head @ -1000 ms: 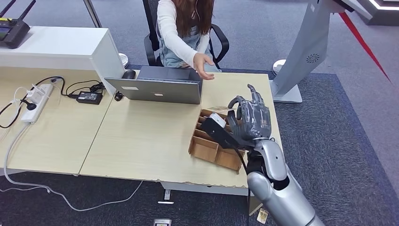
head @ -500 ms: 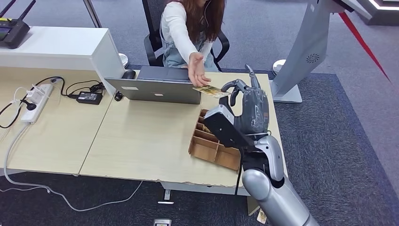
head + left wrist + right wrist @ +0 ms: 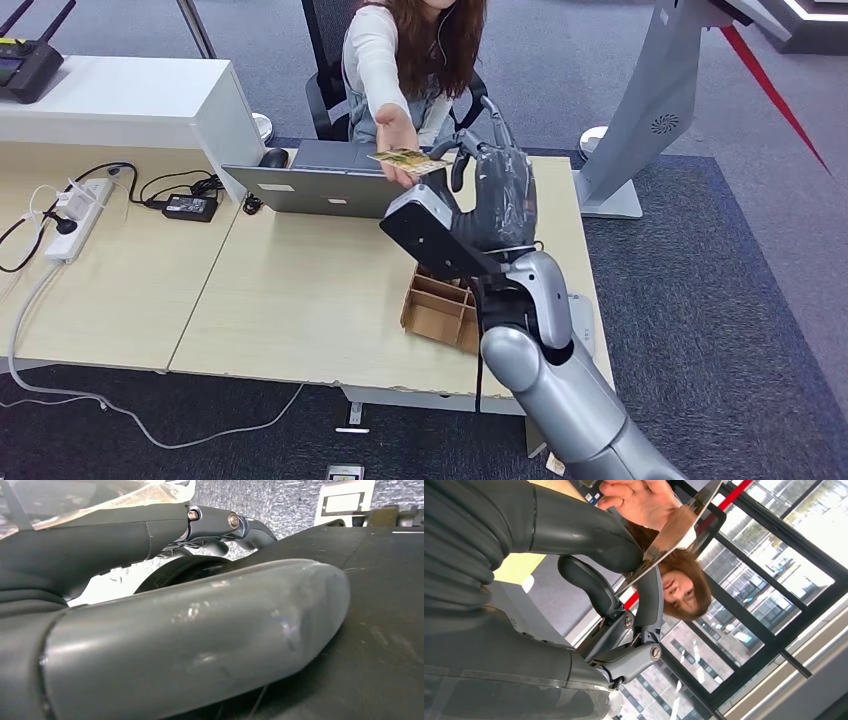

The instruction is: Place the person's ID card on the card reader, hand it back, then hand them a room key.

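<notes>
**Card offered across the desk**

Right hand (image 3: 495, 190) raised above the wooden desk (image 3: 300, 290), reaching toward the seated person. A thin card (image 3: 408, 158) pinched edge-on between thumb and a fingertip, plain in the right wrist view (image 3: 674, 535), at least one other finger stretched out straight. Held flat and out at the far end of the hand's reach, so that a free edge sticks forward for taking. Whether ID card or room key: cannot tell from the printed face, too small to read.

Person's hand (image 3: 395, 135) stretched over the open laptop (image 3: 330, 185), palm up, just under and apparently touching the card's far end. Likely a handover in progress, with both sides on the card; release not yet made.

Compartmented cardboard tray (image 3: 440, 310) below the forearm, near the desk's front edge, probably the store for cards; contents hidden by the arm.

Left hand (image 3: 200, 635) seen close from its own wrist camera, hanging by dark body parts; thumb large in frame, fingers stretched out near it, nothing visibly held. Open.

Power strip (image 3: 80, 215) and cables at the far left, well apart from the exchange.
</notes>
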Robot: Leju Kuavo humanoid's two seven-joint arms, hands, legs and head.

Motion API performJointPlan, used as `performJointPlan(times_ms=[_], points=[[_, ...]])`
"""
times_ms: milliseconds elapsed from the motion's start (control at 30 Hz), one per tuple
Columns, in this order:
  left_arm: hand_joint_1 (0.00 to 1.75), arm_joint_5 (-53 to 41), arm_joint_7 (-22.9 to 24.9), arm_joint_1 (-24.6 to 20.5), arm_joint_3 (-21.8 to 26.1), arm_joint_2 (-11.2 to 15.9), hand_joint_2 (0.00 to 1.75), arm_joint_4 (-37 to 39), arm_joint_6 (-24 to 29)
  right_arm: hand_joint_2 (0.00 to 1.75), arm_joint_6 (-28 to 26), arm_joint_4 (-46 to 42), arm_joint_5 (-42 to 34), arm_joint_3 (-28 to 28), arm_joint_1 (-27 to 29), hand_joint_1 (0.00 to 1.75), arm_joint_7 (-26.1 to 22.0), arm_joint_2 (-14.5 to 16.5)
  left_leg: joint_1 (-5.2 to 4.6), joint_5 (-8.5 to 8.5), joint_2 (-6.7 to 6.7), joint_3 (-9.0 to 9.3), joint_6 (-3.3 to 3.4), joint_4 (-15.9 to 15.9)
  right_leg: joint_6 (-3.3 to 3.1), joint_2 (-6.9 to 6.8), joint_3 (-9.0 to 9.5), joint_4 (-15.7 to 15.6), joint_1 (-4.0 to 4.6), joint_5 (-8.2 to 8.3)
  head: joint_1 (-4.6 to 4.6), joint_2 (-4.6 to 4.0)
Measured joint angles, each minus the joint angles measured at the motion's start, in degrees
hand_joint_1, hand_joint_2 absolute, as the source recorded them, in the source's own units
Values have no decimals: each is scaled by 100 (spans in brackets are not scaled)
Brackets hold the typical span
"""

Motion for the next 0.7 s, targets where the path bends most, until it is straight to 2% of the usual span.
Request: performJointPlan(times_ms=[400,700], points=[[0,-182,-84,-76,-20,-22,0,0,-94,175,-161,1753,218,237,-675,175,-76,850,0,0,-1,-2,0,0,0,-1,-3,1,1,-1,0,0],[0,-281,-146,-122,-34,-81,0,0,-126,175,-266,2715,-637,792,-990,175,169,1207,0,0,-1,-1,0,0,0,0,-4,1,0,-1,1,0]])
